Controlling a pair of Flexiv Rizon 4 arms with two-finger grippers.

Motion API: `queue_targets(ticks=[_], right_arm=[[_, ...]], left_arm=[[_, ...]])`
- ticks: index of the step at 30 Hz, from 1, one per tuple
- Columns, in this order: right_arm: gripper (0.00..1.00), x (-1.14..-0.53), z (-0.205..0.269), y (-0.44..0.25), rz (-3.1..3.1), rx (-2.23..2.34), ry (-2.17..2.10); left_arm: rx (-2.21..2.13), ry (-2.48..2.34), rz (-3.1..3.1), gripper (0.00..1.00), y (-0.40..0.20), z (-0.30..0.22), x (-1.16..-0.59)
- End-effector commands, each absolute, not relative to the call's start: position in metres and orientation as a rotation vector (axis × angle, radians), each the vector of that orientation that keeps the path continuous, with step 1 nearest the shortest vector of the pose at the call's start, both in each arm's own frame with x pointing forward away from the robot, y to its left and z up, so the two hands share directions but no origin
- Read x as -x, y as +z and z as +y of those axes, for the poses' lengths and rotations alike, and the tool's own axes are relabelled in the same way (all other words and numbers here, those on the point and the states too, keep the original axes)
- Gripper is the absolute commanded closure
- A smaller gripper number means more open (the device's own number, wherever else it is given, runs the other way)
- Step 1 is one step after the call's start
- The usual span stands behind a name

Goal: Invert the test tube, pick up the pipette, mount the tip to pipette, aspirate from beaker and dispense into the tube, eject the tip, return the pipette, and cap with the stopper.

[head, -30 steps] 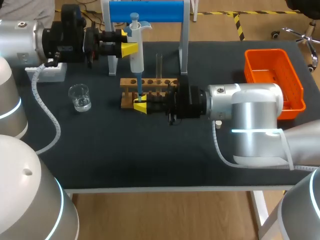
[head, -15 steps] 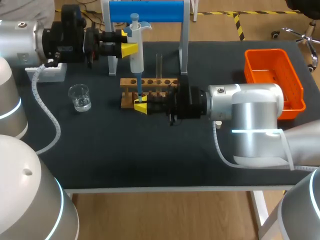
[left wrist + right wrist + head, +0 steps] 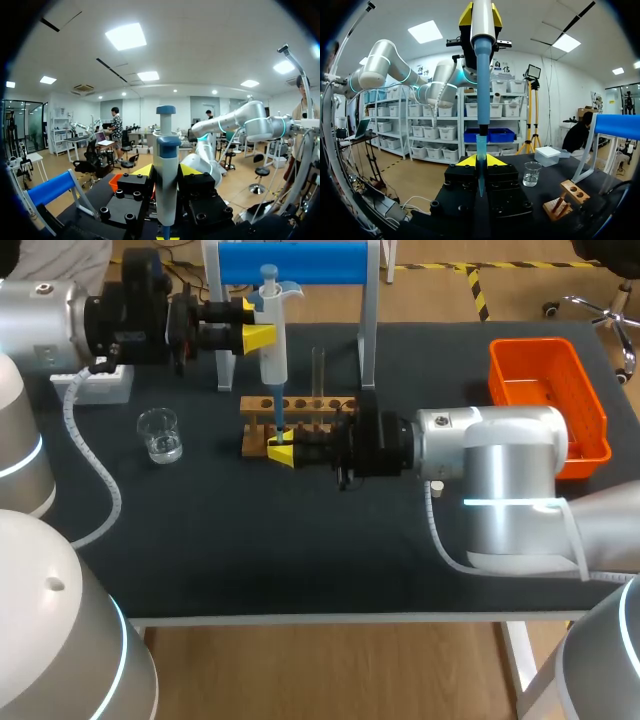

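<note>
My left gripper (image 3: 254,322) is shut on the white and blue pipette (image 3: 272,340), which it holds upright over the wooden rack (image 3: 312,405). In the left wrist view the pipette (image 3: 166,170) stands between that gripper's yellow fingertips (image 3: 144,171). Below it, my right gripper (image 3: 281,452) is shut on the pale blue tip (image 3: 480,155), which stands upright. The pipette's blue shaft (image 3: 483,75) reaches down into the tip's top. A clear test tube (image 3: 318,368) stands upright in the rack behind my right gripper. The glass beaker (image 3: 160,435) sits to the left.
A blue-topped pipette stand (image 3: 292,262) rises at the back, right behind the pipette. An orange bin (image 3: 548,400) stands at the right edge and a white box (image 3: 97,386) at the back left under my left arm.
</note>
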State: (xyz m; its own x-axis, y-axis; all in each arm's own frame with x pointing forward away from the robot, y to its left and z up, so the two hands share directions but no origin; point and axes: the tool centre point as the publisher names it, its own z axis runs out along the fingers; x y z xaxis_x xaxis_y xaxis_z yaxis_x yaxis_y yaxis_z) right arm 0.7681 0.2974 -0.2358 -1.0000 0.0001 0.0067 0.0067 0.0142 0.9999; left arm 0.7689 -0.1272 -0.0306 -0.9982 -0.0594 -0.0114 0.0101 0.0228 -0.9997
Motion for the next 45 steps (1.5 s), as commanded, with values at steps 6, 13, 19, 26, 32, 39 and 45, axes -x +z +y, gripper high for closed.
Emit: queue_targets(ticks=[6,13,19,26,32,39,45], right_arm=[[1.00,-0.7667,0.2941,-0.2360,-2.240,0.025,-2.203],[1.00,-0.7671,0.2939,-0.2368,-2.239,0.025,-2.203],[1.00,-0.7670,0.2941,-0.2370,-2.242,0.026,-2.198],[1.00,-0.7664,0.2939,-0.2377,-2.243,0.027,-2.198],[1.00,-0.7659,0.2935,-0.2333,-2.244,0.018,-2.207],[1.00,-0.7661,0.2929,-0.2286,-2.248,0.011,-2.214],[1.00,-0.7661,0.2928,-0.2336,-2.250,0.014,-2.206]], left_arm=[[0.055,-2.161,2.209,1.00,-0.0326,-0.1270,-0.7683],[0.055,-2.161,2.209,1.00,-0.0326,-0.1270,-0.7683],[0.055,-2.161,2.209,1.00,-0.0326,-0.1270,-0.7683],[0.055,-2.161,2.209,1.00,-0.0326,-0.1270,-0.7683],[0.055,-2.161,2.209,1.00,-0.0326,-0.1270,-0.7683],[0.055,-2.161,2.209,1.00,-0.0326,-0.1270,-0.7683],[0.055,-2.161,2.209,1.00,-0.0326,-0.1270,-0.7683]])
